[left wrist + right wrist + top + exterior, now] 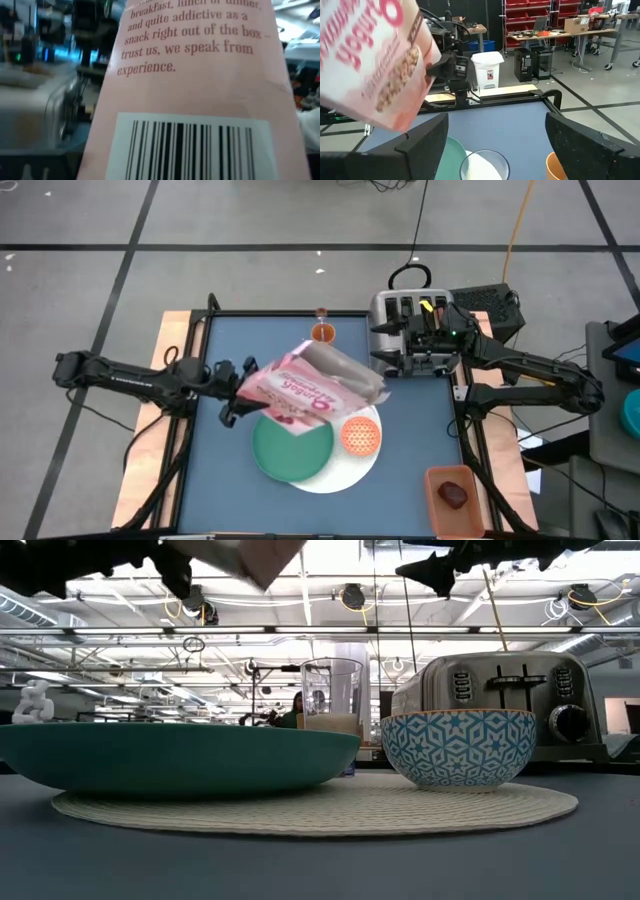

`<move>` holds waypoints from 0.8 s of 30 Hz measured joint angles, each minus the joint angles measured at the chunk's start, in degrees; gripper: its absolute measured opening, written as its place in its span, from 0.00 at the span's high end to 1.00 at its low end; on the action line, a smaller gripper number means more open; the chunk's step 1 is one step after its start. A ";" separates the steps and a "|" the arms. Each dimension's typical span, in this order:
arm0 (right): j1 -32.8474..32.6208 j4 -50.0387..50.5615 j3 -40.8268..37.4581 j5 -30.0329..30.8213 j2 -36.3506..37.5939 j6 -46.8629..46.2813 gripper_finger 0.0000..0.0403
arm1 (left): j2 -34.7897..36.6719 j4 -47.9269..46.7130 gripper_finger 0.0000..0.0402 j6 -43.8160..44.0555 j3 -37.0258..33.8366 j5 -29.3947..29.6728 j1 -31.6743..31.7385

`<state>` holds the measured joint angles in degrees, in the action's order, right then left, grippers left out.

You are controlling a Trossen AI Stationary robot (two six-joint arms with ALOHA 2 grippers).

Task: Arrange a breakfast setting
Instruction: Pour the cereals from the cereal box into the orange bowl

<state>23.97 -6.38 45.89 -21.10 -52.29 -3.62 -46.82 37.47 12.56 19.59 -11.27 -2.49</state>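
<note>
A green plate (291, 450) and an orange bowl (361, 436) sit on a white placemat (340, 472) on the counter (420, 420). Above them, the left claw (236, 392) pinches a tilted pink cereal box (300, 390). Farther back, the right claw (405, 352) hangs spread near the toaster (400, 310), clear glass and orange cup (322, 332).

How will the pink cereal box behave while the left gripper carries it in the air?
The pink cereal box is probably stiff: it keeps its shape, tilted in the left gripper. It seems light, held by one edge. It may swing or spill above the green plate.
</note>
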 joint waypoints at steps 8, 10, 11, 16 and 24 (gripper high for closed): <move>0.00 0.64 0.00 0.00 0.00 0.00 0.19 | 3.77 -12.23 0.42 2.66 0.00 5.60 -3.60; 0.00 1.24 0.00 0.00 -0.02 0.00 0.19 | 3.79 -12.57 0.42 3.00 0.00 5.66 -4.10; 0.00 1.30 0.00 0.00 -0.02 0.02 0.19 | 3.81 -12.83 0.42 3.05 0.00 5.62 -4.32; -0.02 1.26 0.00 0.00 -0.02 0.00 0.19 | 3.79 -17.60 0.42 4.79 0.02 5.51 -5.27; -0.01 1.24 0.01 0.00 -0.01 0.00 0.19 | 3.79 -22.14 0.42 7.52 0.02 5.51 -6.42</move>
<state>23.96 -5.15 45.90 -21.10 -52.31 -3.62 -43.03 15.33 20.08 19.62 -5.76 -8.91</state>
